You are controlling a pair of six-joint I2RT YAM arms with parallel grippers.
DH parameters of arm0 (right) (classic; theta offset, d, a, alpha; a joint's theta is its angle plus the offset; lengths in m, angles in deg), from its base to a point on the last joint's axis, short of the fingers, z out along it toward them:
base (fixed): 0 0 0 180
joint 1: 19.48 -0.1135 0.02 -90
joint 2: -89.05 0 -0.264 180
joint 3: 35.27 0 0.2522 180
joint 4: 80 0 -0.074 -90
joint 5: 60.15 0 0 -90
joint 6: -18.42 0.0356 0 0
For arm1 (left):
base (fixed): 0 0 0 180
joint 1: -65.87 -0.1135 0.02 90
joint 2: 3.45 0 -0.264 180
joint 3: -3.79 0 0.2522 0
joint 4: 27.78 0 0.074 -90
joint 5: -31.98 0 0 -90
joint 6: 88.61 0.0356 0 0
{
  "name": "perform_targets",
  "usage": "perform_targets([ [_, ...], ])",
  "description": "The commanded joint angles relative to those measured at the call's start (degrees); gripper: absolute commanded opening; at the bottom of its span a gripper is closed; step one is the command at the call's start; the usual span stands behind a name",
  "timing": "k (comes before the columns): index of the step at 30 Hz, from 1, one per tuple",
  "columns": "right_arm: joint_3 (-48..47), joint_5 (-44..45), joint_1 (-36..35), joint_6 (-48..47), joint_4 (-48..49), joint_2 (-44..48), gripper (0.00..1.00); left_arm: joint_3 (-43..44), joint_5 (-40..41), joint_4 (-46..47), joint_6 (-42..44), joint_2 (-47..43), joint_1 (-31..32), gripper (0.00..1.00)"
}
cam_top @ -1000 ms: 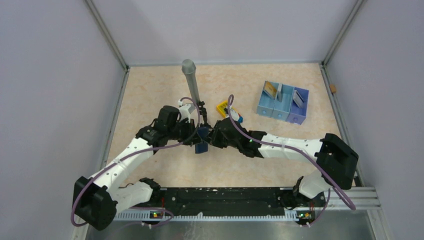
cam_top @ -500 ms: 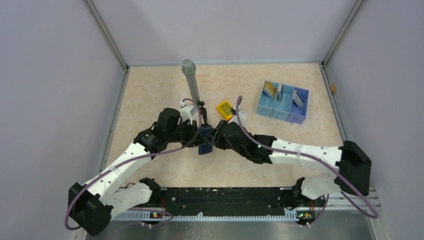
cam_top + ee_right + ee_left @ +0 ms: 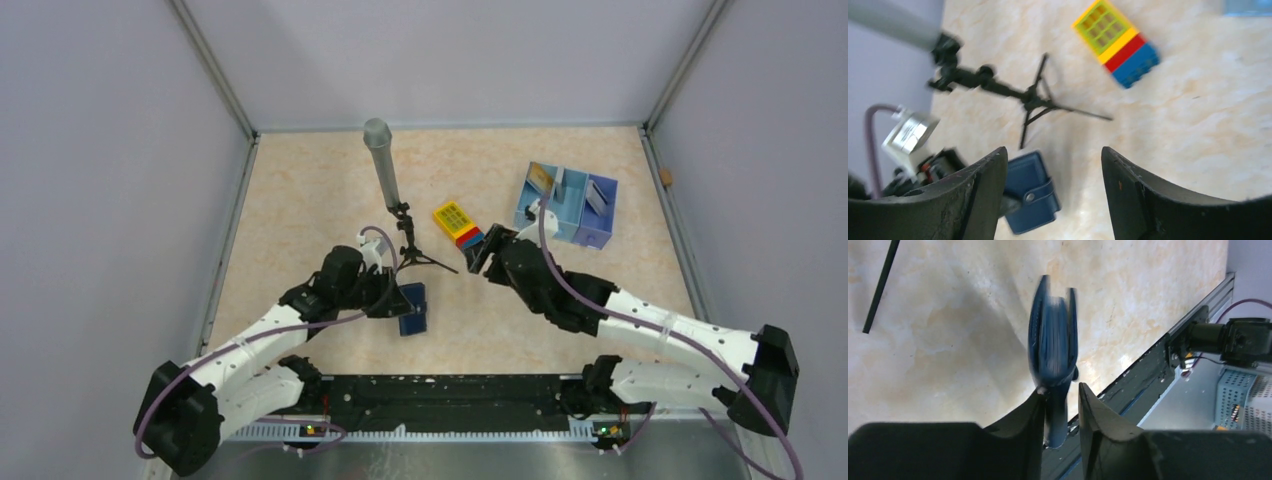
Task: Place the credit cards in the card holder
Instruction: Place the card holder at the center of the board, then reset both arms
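The navy card holder [image 3: 411, 309] sits low over the table in front of my left gripper [image 3: 393, 300]. In the left wrist view the card holder [image 3: 1053, 347] is edge-on and blurred. Its snap tab lies between the narrowly open fingers of my left gripper [image 3: 1061, 388], touching one finger with a slim gap to the other. My right gripper [image 3: 482, 252] is wide open and holds nothing; it is up and right of the card holder [image 3: 1030, 197]. The credit cards stand in the pale blue tray [image 3: 577, 226]: a gold one [image 3: 541, 178], a pale one [image 3: 560, 180] and a grey one [image 3: 596, 196].
A yellow-topped toy brick block [image 3: 455, 221] lies just beyond my right gripper. A grey microphone [image 3: 380, 160] on a black tripod [image 3: 412, 252] stands behind the card holder. The black rail [image 3: 450, 395] runs along the near edge. Walls close in the table's left, right and back.
My right gripper opened wide and drew back right toward the brick block. My left arm brought the card holder nearer the front edge, and its jaws eased slightly.
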Motion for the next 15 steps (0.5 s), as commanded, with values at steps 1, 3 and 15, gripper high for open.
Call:
perform_targets([
  [1,3.3,-5.7,10.3,-9.7,0.7,2.6,0.68,-2.1,1.4,9.3,-2.1,0.6,0.2,0.41],
  [3,5.2,-7.9,14.4,-12.0,1.7,3.9,0.68,-3.4,4.5,8.8,-2.6,0.8,-0.3,0.54],
  [15,8.2,-7.8,30.6,-26.4,-1.7,12.6,0.72,5.2,20.5,-10.6,-0.5,-9.7,-13.3,0.99],
])
